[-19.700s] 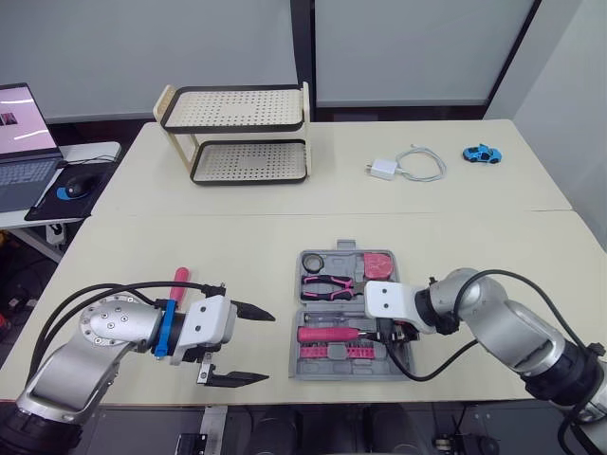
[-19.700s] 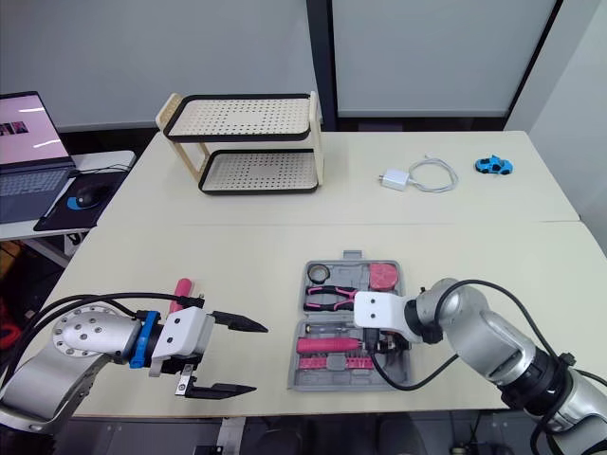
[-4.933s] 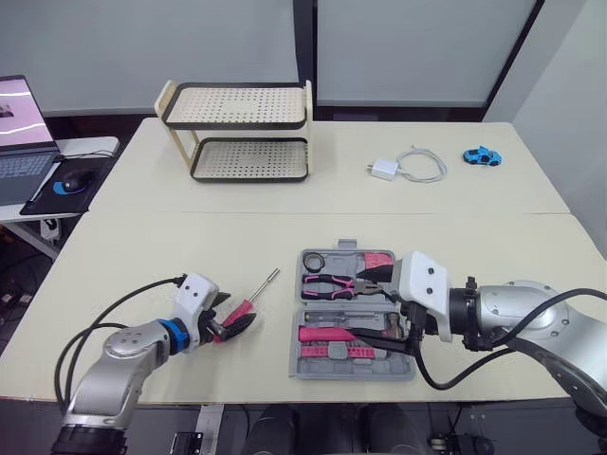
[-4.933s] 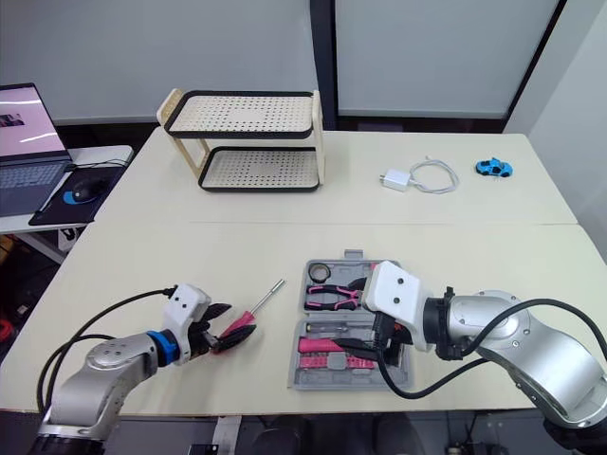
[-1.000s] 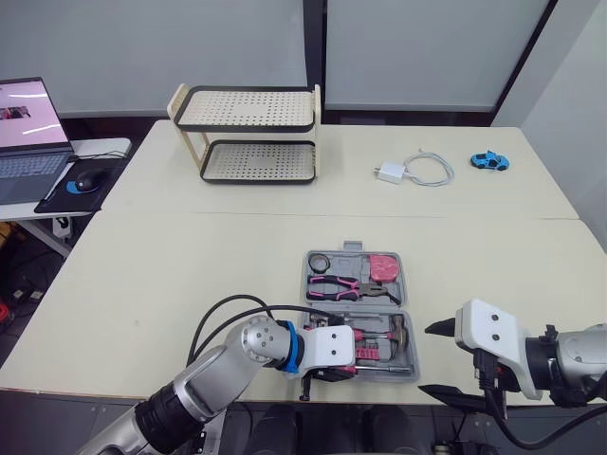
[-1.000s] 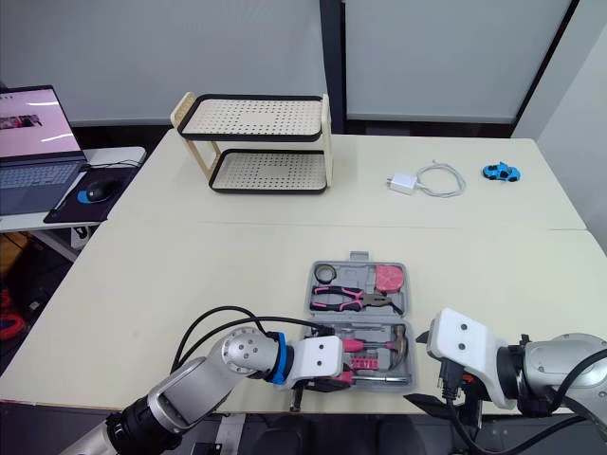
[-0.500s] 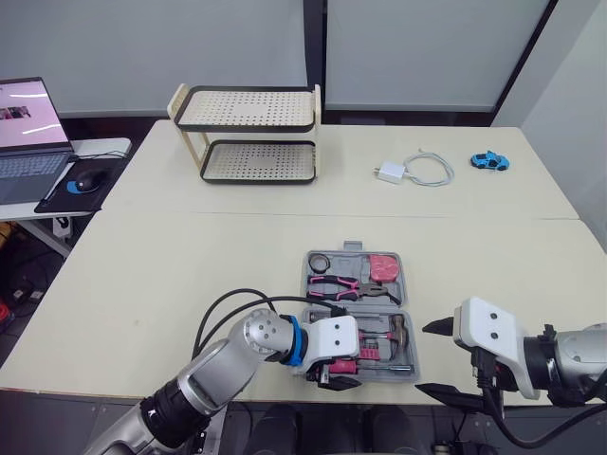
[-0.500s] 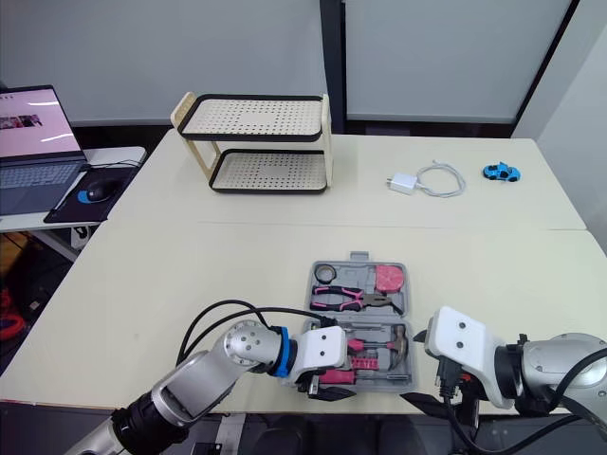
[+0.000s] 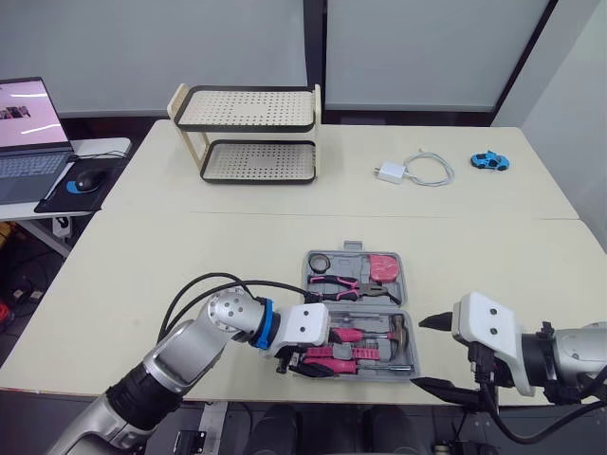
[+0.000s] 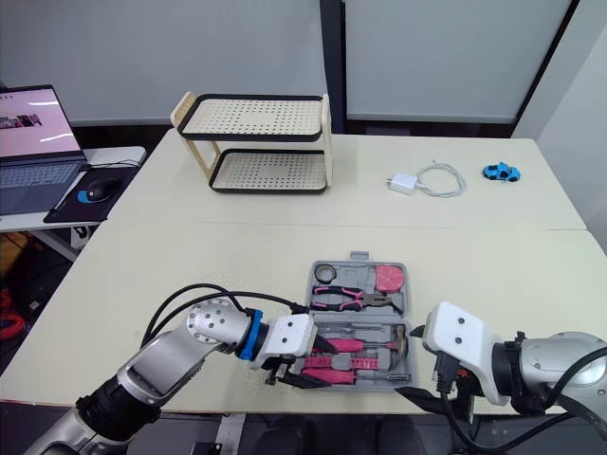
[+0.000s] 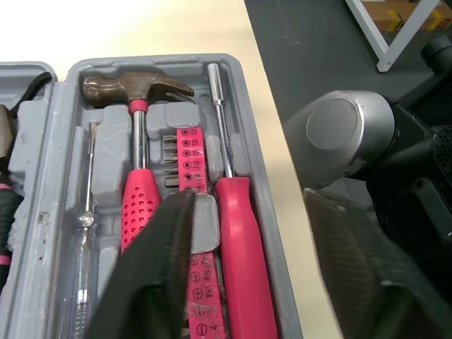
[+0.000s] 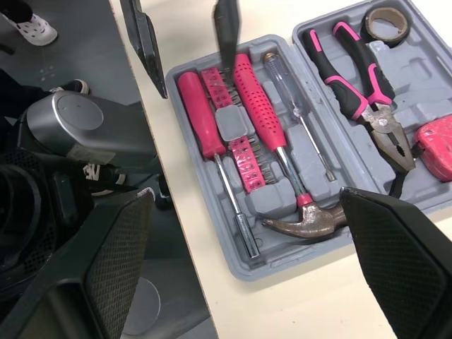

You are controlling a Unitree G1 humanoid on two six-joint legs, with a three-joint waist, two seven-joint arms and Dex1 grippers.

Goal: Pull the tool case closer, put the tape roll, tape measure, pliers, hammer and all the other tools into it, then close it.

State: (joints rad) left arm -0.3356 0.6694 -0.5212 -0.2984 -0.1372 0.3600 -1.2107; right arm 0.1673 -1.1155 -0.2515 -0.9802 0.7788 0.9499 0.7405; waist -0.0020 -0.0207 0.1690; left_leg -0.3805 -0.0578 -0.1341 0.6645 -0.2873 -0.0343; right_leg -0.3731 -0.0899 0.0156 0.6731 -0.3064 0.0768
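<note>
Room: Pale wall panels close off 12 o'clock. A laptop sits on a side counter at 10 o'clock, well apart from your work.
Counter: The cream counter carries everything. Your work sits at its 6 o'clock edge, so expect little margin on the near side.
Rack: A two-tier perforated rack stands at 11 o'clock, well apart.
Tool case: The grey tool case lies open and flat, with its near half at the counter's edge and its far half beyond. The hinge line runs 9 to 3 o'clock. In my judgement only closing remains, and that means folding one half across this line.
Left end effector: The left end effector is half-open, closing, and holds nothing. It hovers over the near half, with the far half at its 12 o'clock. It is your nearer arm.
Right end effector: The right end effector is spread and holds nothing, just off the case's 3 o'clock side.
Near half: The hammer, red screwdriver, bit strip and thin screwdriver lie seated. Their long axes run parallel to the hinge, hammer head toward 3 o'clock.
Far half: The pliers, tape measure and tape roll are in their recesses.
Strays: A charger with cable and a toy car lie at 1 o'clock. I judge neither belongs in the case.
</note>
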